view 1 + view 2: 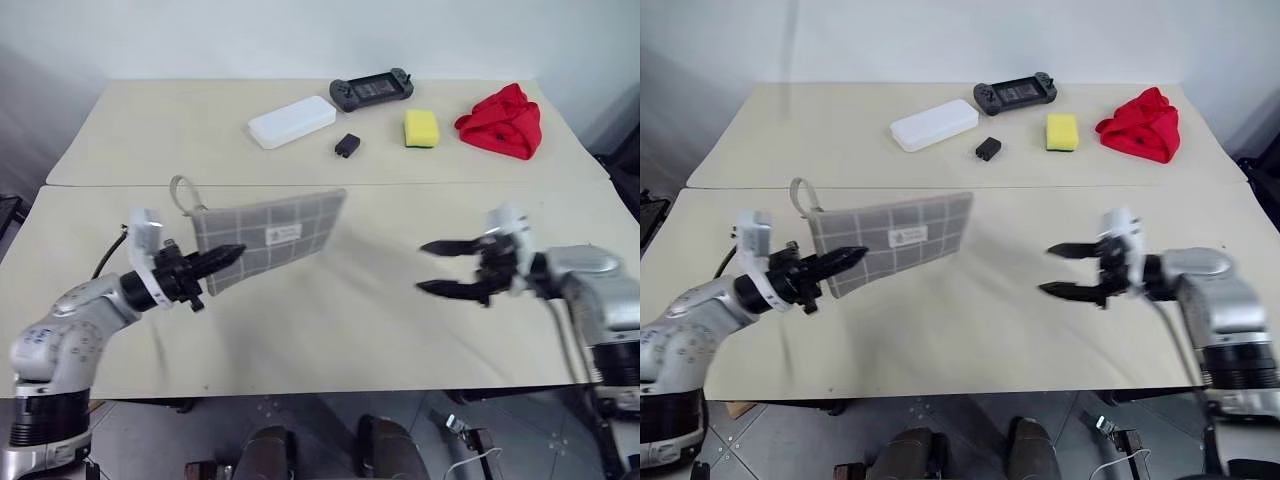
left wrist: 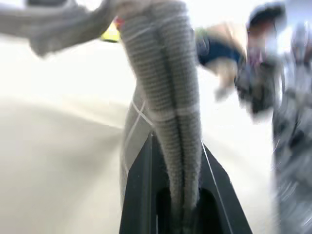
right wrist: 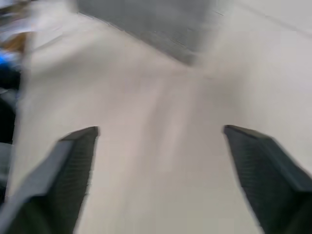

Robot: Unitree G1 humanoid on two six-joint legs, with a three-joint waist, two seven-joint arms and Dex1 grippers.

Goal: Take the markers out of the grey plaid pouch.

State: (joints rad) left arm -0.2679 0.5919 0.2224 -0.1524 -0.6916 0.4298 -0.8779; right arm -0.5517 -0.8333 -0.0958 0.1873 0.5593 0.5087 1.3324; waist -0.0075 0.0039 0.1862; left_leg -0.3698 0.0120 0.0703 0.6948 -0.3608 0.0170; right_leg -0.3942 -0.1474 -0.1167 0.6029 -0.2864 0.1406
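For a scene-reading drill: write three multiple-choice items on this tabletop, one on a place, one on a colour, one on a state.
1. Where is the grey plaid pouch?
A. In the left gripper, lifted over the table
B. Flat beside the red cloth
C. In the right gripper

2. What colour is the sponge at the far side?
A. Blue
B. Yellow
C. Green

3. How does the right gripper stand?
A. Shut on the pouch
B. Shut on nothing
C. Open, holding nothing

Answers: 1 A, black fingers pinch the pouch's lower corner; 2 B, it shows yellow next to the red cloth; 3 C, its fingers stand wide apart with only table between them.
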